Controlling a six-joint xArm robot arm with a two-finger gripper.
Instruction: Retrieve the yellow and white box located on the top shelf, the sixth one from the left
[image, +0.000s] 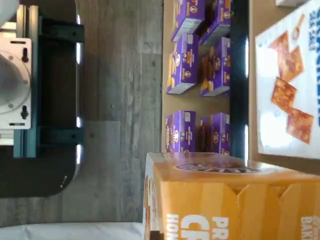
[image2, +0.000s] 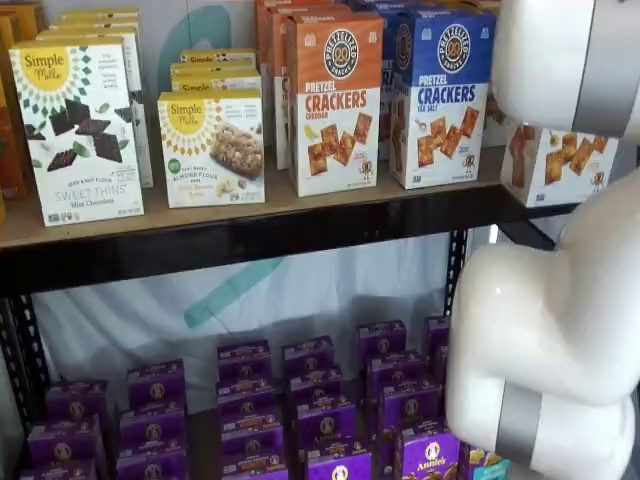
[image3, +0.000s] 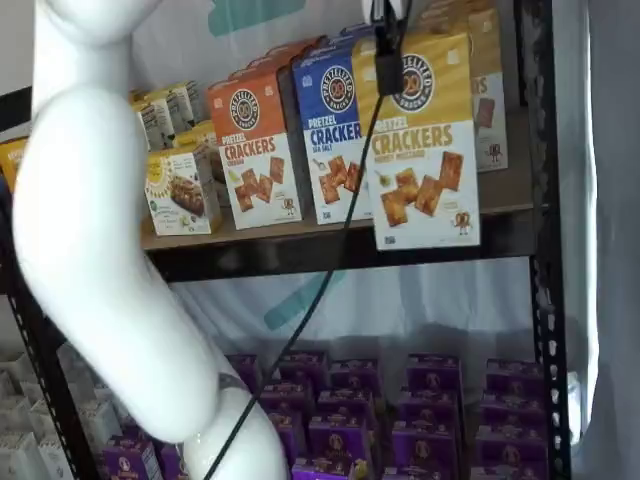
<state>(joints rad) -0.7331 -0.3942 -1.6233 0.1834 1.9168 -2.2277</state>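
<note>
my gripper (image3: 388, 45) seems clamped on the yellow and white box (image3: 420, 140), held off the top shelf (image3: 300, 238). light, stiff cardboard; its top edge suits the grip.

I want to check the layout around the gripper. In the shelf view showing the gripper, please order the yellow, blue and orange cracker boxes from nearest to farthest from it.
1. Yellow cracker box: hangs from the gripper, off the top shelf.
2. Blue cracker box: standing just left.
3. Orange cracker box: farther left.
</note>
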